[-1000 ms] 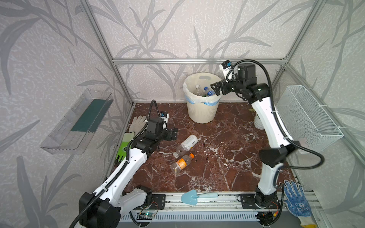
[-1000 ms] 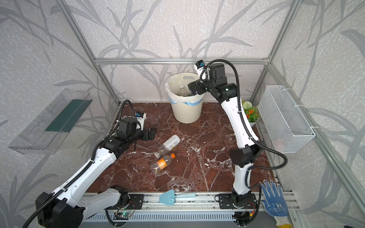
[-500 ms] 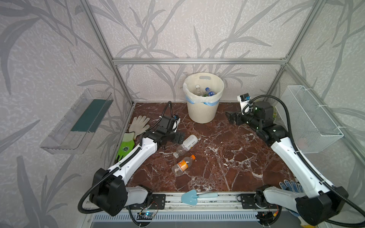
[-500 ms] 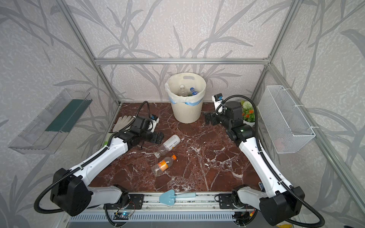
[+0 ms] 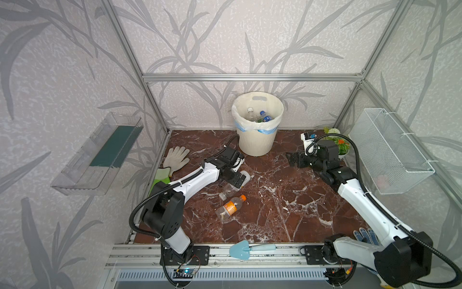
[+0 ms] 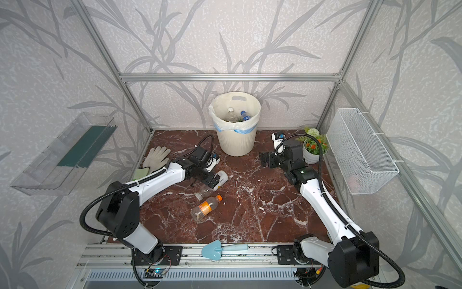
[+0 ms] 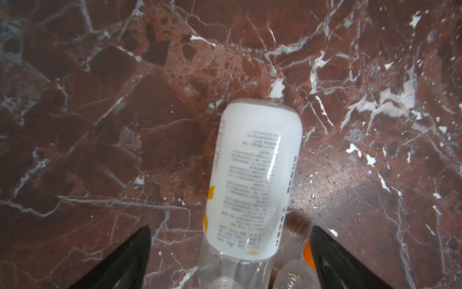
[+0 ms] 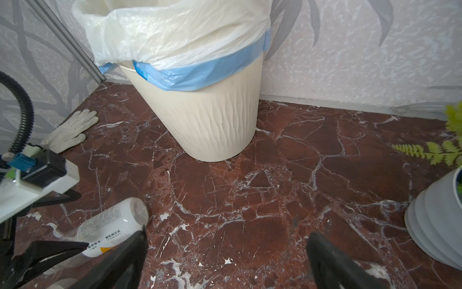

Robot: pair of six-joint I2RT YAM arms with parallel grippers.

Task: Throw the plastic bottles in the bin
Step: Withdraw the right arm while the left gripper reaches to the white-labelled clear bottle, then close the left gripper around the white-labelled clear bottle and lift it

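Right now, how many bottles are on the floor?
2. The white-label bottle lies within the open left hand; the orange-label bottle lies close beside it. Others may be hidden.

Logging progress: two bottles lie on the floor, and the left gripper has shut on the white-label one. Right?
Not shut: the left gripper is open, jaws wide either side of the white-label bottle, in the left wrist view. The rest holds.

Bright, even light, soft shadows; top views sharp w/ bent edges; wrist views softer, sheen on white-label bottle [image 7: 252, 175].
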